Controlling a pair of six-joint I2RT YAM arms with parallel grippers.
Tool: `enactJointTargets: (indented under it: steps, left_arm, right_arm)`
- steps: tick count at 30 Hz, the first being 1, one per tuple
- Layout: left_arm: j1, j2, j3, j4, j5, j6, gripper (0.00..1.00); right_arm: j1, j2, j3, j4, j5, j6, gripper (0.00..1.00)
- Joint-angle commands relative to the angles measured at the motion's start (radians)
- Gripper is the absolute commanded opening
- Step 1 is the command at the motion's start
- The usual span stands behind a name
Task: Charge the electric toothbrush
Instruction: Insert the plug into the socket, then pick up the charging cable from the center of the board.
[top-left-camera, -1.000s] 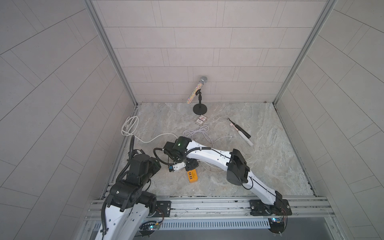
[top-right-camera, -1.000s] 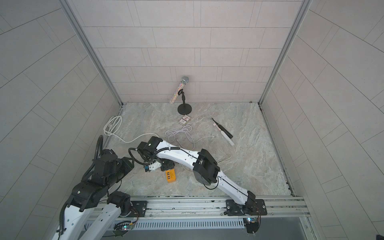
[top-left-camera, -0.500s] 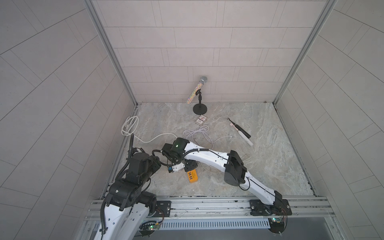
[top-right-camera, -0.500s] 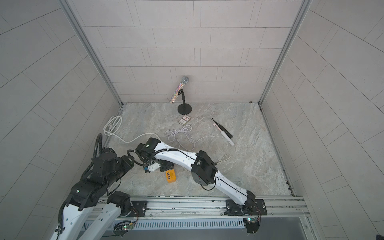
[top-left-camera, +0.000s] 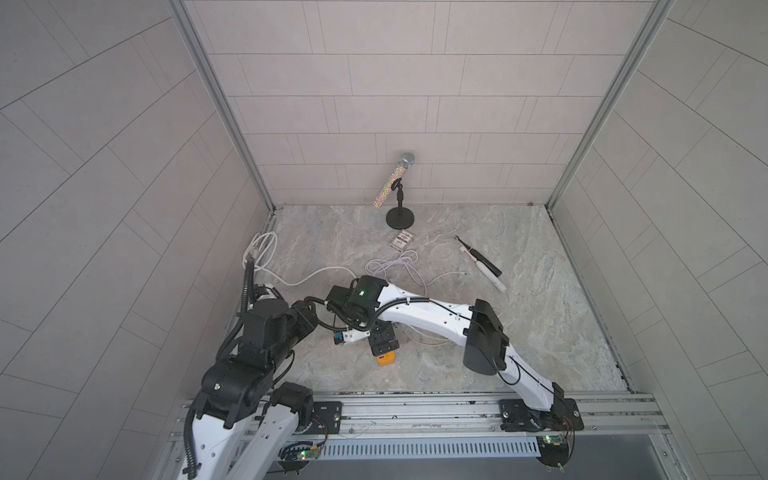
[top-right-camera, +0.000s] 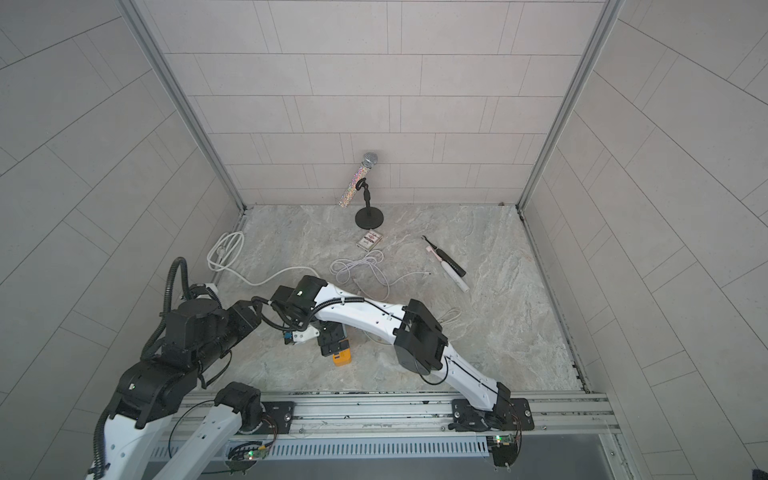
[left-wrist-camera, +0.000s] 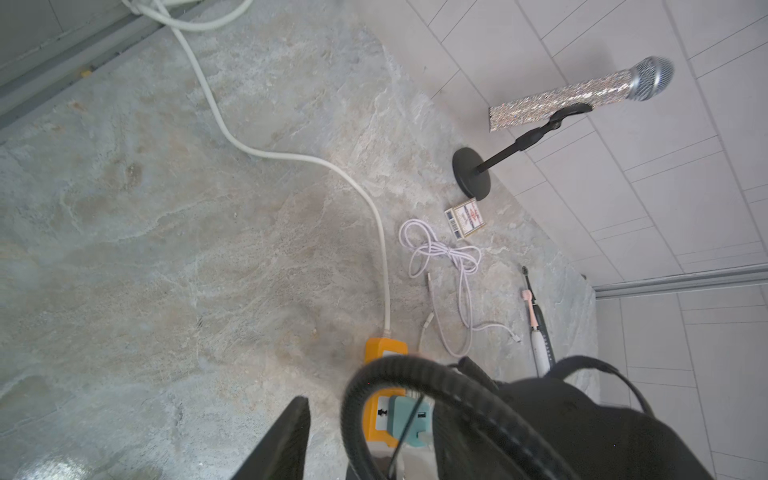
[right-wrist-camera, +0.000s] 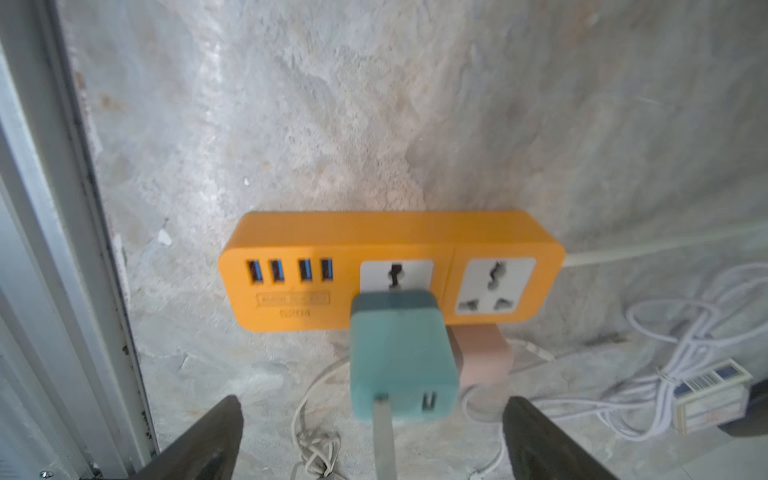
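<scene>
The electric toothbrush (top-left-camera: 482, 266) lies flat at the back right, also in the left wrist view (left-wrist-camera: 538, 328), far from both grippers. An orange power strip (right-wrist-camera: 390, 270) lies at the front centre (top-left-camera: 385, 358). A teal adapter (right-wrist-camera: 401, 353) is plugged into one of its sockets, and a grey cable (right-wrist-camera: 382, 436) sits in the adapter's port. My right gripper (right-wrist-camera: 374, 403) stands open around the adapter, touching nothing. My left gripper (left-wrist-camera: 376, 409) is beside the strip; one finger (left-wrist-camera: 291, 432) stands clear of it, and the right arm's hose hides the other.
A loose white cable coil (top-left-camera: 395, 266) lies between the strip and the toothbrush. A pink plug (right-wrist-camera: 484, 353) sits behind the adapter. A microphone on a stand (top-left-camera: 399, 191) and a small box (top-left-camera: 402, 241) are at the back. The strip's thick cord (top-left-camera: 266, 249) loops left.
My right gripper has opened wide and let go of the teal adapter, which stays in the socket. The left gripper has opened somewhat. Both arms have shifted slightly.
</scene>
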Motion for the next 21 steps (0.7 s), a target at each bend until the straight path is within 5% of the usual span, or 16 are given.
enactJointTargets:
  steps: [1, 7, 14, 19, 21]
  left_arm:
    - [0.006, 0.02, 0.08, -0.011, -0.022, 0.045, 0.57]
    - [0.006, 0.106, 0.205, 0.006, 0.044, 0.131, 0.67]
    - [-0.014, 0.302, 0.251, 0.109, 0.239, 0.242, 0.68]
    - [-0.244, 0.464, 0.275, 0.173, 0.158, 0.278, 0.69]
    - [-0.336, 0.529, 0.28, 0.198, 0.12, 0.276, 0.7]
  right_arm:
    - [-0.007, -0.173, -0.062, 0.043, 0.051, 0.088, 1.0]
    - [-0.105, -0.517, -0.381, 0.199, 0.099, 0.265, 0.99]
    - [-0.468, -0.971, -0.822, 0.424, -0.019, 0.691, 1.0]
    - [-0.628, -1.157, -1.055, 0.493, 0.037, 0.884, 1.0]
    - [-0.699, -1.174, -1.102, 0.5, -0.034, 0.933, 1.0]
